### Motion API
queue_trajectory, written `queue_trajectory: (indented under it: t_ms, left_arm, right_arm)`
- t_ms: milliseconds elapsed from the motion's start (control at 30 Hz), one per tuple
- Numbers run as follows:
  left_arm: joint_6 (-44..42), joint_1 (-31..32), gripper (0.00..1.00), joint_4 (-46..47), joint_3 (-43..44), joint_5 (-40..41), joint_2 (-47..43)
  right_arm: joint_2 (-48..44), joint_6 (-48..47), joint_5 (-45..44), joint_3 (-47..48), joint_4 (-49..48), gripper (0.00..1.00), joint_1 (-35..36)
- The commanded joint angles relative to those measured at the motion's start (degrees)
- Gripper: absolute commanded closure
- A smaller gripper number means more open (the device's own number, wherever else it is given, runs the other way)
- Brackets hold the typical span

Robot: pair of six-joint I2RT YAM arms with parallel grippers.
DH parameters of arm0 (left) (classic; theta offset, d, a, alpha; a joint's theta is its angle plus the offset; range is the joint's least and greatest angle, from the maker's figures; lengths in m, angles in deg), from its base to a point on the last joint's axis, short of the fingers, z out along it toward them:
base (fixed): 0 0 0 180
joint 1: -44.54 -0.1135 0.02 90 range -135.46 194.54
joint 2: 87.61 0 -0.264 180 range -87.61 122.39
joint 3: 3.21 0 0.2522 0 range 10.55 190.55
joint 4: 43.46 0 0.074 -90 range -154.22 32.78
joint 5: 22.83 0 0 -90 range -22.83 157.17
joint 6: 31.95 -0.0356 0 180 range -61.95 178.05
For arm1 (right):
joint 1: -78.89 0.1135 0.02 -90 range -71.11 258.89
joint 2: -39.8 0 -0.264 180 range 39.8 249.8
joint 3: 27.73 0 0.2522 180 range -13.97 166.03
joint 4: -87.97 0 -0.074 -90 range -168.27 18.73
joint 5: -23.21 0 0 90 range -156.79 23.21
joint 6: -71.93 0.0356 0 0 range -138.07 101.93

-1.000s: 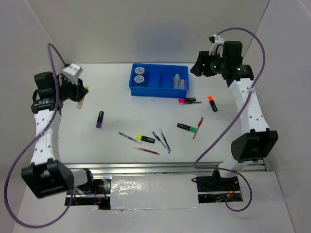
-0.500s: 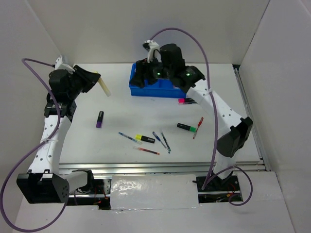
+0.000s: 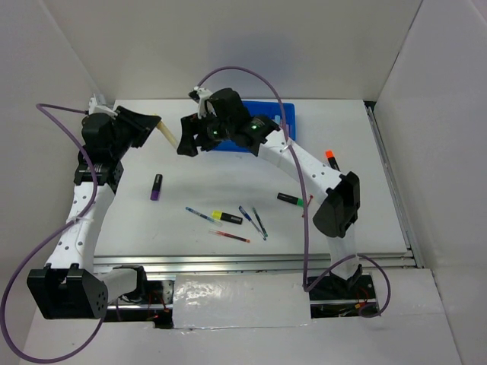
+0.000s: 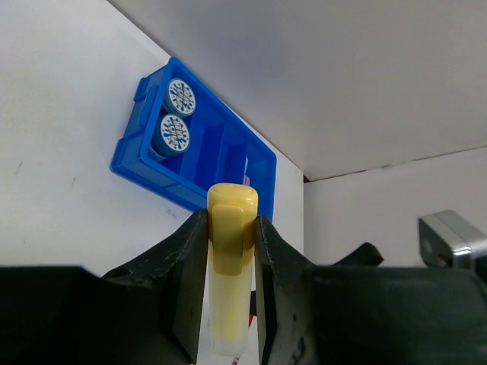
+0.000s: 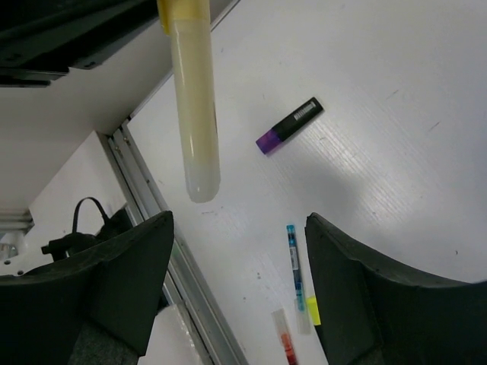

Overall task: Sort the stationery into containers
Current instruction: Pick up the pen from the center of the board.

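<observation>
Your left gripper (image 4: pixel 230 222) is clamped on a pale yellow marker (image 4: pixel 232 204). Its two fingers press the yellow cap. In the top view the marker (image 3: pixel 166 134) sticks out to the right from the left gripper (image 3: pixel 151 126), up off the white table (image 3: pixel 228 175) at its far left.

Your right gripper (image 3: pixel 187 140) reaches across from the right and sits just beside the marker's free end. In its wrist view the fingers (image 5: pixel 133 285) stand wide apart with nothing between them. The marker (image 5: pixel 195 114) hangs beyond the gap, touching neither finger.

The blue tray (image 4: pixel 144 148) lies at the far middle of the table, partly hidden by the right arm in the top view. Two round discs (image 4: pixel 176 134) sit in its left compartment.

Loose on the table are:
- a purple highlighter (image 3: pixel 156 186) near the left
- a yellow highlighter (image 3: pixel 226 217), blue pens (image 3: pixel 259 223) and a red pen (image 3: pixel 230 236) in the near middle
- a green marker (image 3: pixel 291 200) and an orange marker (image 3: pixel 332 159) to the right
</observation>
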Motion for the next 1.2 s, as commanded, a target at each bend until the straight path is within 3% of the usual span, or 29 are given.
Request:
queue_trajectory:
  t_ms: [0, 200, 333, 600, 667, 733, 800, 833, 867, 900, 1000, 1067, 1100, 1167]
  left_arm:
    - [0.94, 0.26, 1.0, 3.9, 1.06, -2.5, -1.31]
    - [1.38, 0.79, 1.0, 3.99, 0.79, -5.14, -0.87]
    - [1.47, 1.49, 1.0, 3.99, 0.44, -5.67, -0.69]
    - [1.73, 1.49, 0.99, 5.74, 0.44, -7.87, 0.1]
    - [1.38, 1.49, 0.96, 6.01, 0.53, -8.13, 0.19]
    - [1.03, 1.49, 0.75, 6.36, 0.7, -8.13, 0.19]
    - [0.33, 1.49, 0.48, 5.92, 1.14, -7.52, -0.08]
    - [-2.03, 1.49, 0.11, 5.31, 1.58, -7.43, -0.08]
    - [-6.92, 1.32, 0.01, 2.96, 2.89, -7.43, -0.16]
    - [-6.97, 0.45, 0.01, 2.93, 4.03, -6.99, -0.16]
    - [-24.3, -4.19, 0.01, -3.73, 10.0, -6.28, 1.5]
    - [-31.2, -5.44, 0.01, -10.23, 13.87, -4.89, 2.73]
    - [-37.15, -6.41, 0.01, -11.64, 14.06, -4.62, 3.35]
    - [-41.15, -7.03, 0.01, -14.28, 12.76, -2.26, 3.44]
  right_arm:
    - [0.78, -0.71, 0.51, 4.1, -2.29, 0.24, 0.69]
    - [2.45, -3.0, 1.12, 5.69, -2.11, 0.29, 0.78]
    - [2.89, -3.79, 1.74, 6.3, -2.37, 0.38, 1.22]
    - [3.77, -5.46, 1.74, 6.74, -2.11, 0.66, 2.1]
    - [3.6, -5.81, 1.22, 6.57, -1.76, 0.81, 1.92]
    - [3.07, -5.81, 1.04, 5.61, -1.58, 0.94, 1.4]
    - [1.58, -5.29, 0.95, 3.77, -1.32, 1.0, 0.52]
    - [0.88, -4.59, 0.95, 2.89, -1.06, 1.0, -0.79]
    - [-1.13, -3.45, 2.52, 0.27, -0.97, 1.0, -2.89]
    - [-2.54, -2.74, 3.23, -1.59, -1.14, 1.0, -4.22]
    - [-8.52, -2.12, 3.33, -10.81, -2.54, 1.0, -10.17]
    - [-11.25, -2.9, -0.34, -16.51, -3.33, 1.0, -13.79]
    - [-11.52, -3.17, -2.02, -17.42, -3.25, 1.0, -15.81]
    - [-9.95, -3.7, -4.84, -16.73, -1.33, 1.0, -21.61]
